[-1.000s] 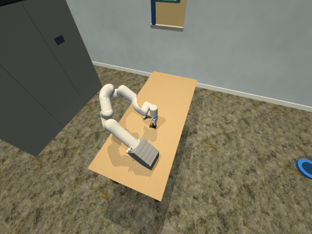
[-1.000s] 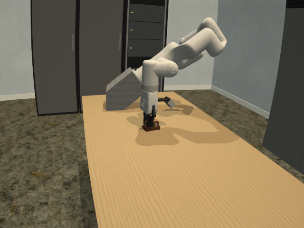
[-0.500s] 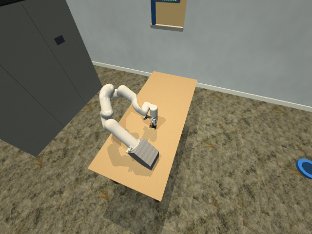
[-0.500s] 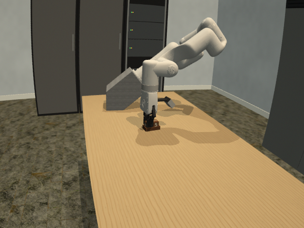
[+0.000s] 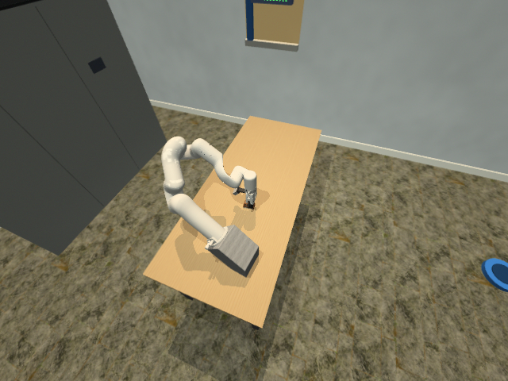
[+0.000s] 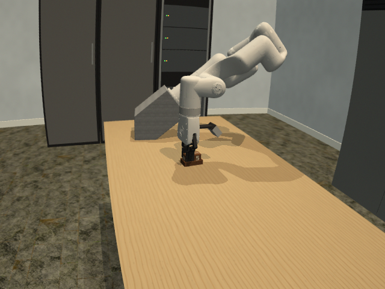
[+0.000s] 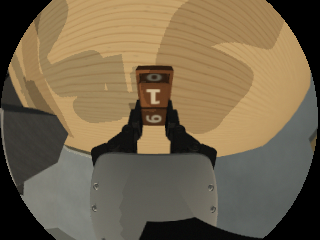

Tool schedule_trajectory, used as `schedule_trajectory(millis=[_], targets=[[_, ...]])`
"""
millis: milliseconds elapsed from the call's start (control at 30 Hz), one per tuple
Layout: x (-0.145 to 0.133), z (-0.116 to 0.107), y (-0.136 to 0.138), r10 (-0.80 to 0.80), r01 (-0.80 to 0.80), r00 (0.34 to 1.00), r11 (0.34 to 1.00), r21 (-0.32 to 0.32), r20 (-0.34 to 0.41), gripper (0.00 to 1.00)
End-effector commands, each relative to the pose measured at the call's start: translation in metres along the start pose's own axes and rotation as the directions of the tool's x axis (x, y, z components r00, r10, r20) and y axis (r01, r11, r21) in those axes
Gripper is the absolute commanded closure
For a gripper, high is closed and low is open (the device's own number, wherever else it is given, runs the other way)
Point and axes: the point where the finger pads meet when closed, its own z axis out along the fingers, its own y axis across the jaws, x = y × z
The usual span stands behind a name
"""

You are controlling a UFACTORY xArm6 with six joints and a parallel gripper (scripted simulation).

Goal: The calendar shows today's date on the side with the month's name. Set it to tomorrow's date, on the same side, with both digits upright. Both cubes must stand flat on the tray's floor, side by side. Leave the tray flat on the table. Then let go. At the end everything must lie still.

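The dark reddish-brown tray [image 6: 194, 164] [image 7: 154, 68] stands on the table. Two brown cubes are in it, side by side. The cube farther from the fingers [image 6: 197, 158] [image 7: 159, 90] shows a 1 on top in the wrist view and a 5 on its side in the exterior view. A face with a 0 shows near the tray's far end. The other cube [image 7: 154, 117] shows a 9 or 6, lying sideways, in the wrist view. My gripper [image 5: 249, 204] [image 6: 188, 158] [image 7: 154, 107] points down and is shut on this cube. The fingers hide its side in the exterior view.
The grey wedge-shaped base [image 5: 239, 248] [image 6: 155, 121] stands on the table [image 5: 282, 152] [image 6: 217, 217] behind the gripper as seen in the exterior view. A small grey box on a dark bracket [image 6: 212, 126] juts sideways from the gripper, above the table.
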Motion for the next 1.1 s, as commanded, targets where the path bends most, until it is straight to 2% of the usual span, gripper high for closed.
schedule_trajectory(millis=[0, 167, 500, 733, 1067], targets=[[0.0, -0.001, 0.001, -0.001, 0.001, 1.0, 1.0, -0.002, 0.001, 0.73], [0.0, -0.016, 0.001, -0.001, 0.001, 1.0, 1.0, -0.002, 0.001, 0.73], [0.0, -0.085, 0.001, -0.001, 0.001, 1.0, 1.0, -0.002, 0.001, 0.73], [0.0, -0.1, 0.001, -0.001, 0.001, 1.0, 1.0, -0.002, 0.001, 0.73], [0.0, -0.101, 0.001, -0.001, 0.001, 1.0, 1.0, -0.002, 0.001, 0.73]])
